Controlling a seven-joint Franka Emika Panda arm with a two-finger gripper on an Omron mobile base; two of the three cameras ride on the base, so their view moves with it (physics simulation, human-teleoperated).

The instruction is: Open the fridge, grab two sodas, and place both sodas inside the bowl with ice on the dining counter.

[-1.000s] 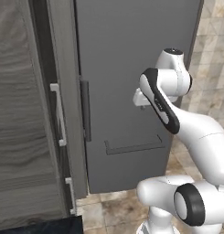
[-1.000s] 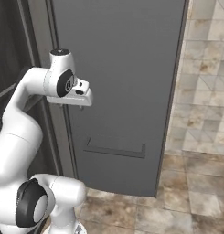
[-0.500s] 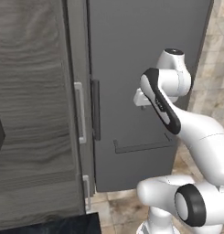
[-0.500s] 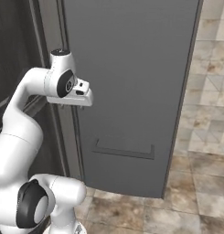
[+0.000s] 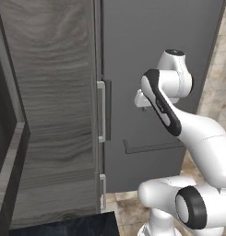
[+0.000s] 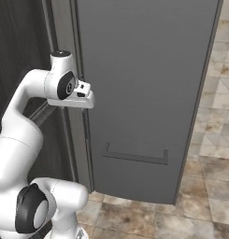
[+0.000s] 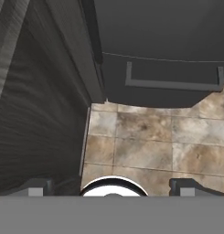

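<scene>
Two risks are judged from here: the fridge (image 5: 156, 69) door is shut, and its dark bar handle (image 5: 108, 109) lies just beside the cabinet handle (image 5: 101, 110), so the wrong bar could be hooked; the claw (image 7: 112, 187), fingers spread wide and holding nothing, points at the tiled floor (image 7: 150, 146). The handles are shown in the left base view; the right base view gives the door's far edge instead.
</scene>
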